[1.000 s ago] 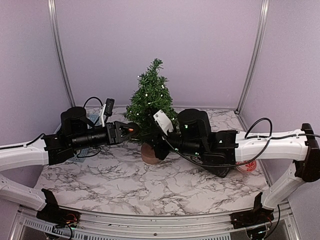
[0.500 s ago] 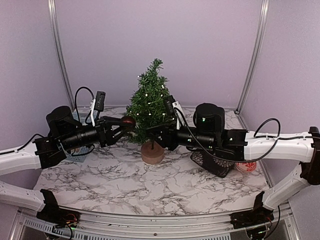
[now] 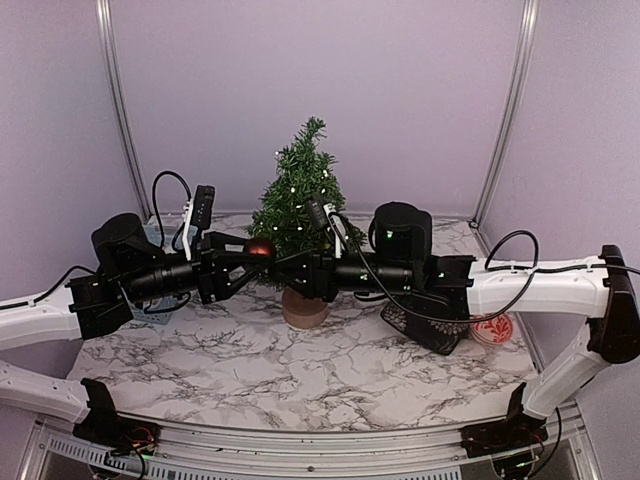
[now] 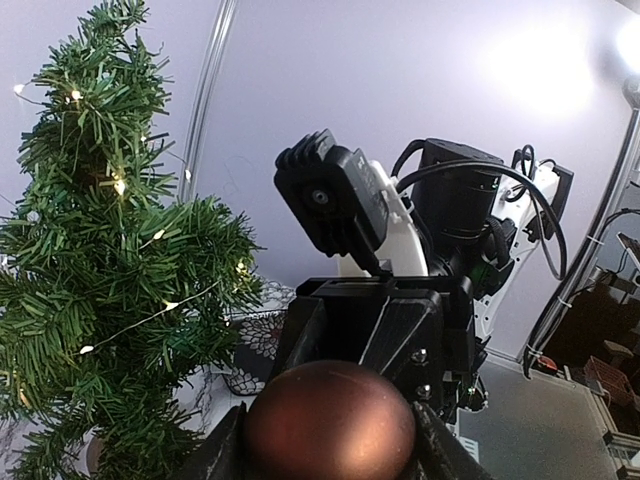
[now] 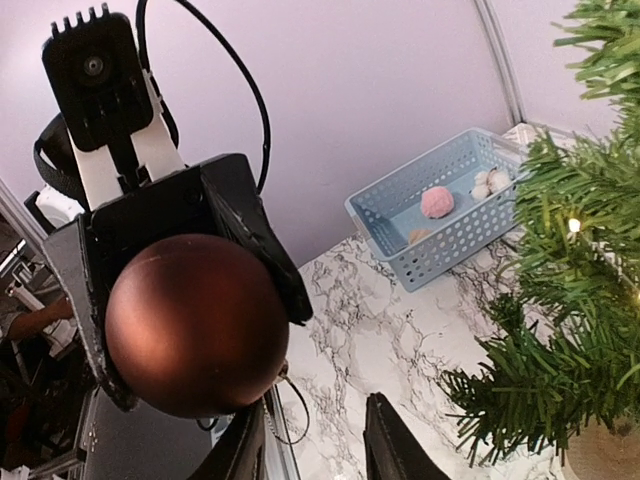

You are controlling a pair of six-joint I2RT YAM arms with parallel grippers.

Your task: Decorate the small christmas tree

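Observation:
The small christmas tree stands at the back centre on its tan stump, lit by tiny lights; it also fills the left of the left wrist view and the right edge of the right wrist view. My left gripper is shut on a dark red bauble just left of the tree. My right gripper faces it tip to tip, open. The bauble's thin hanging loop dangles between its fingers.
A light blue basket with a pink ball and white pieces sits at the back left, behind the left arm. A black patterned pouch and a red-and-white disc lie right of the tree.
My right gripper rose from beside the stump, swung left to meet the bauble, and its jaws parted. The left gripper lifted the bauble slightly.

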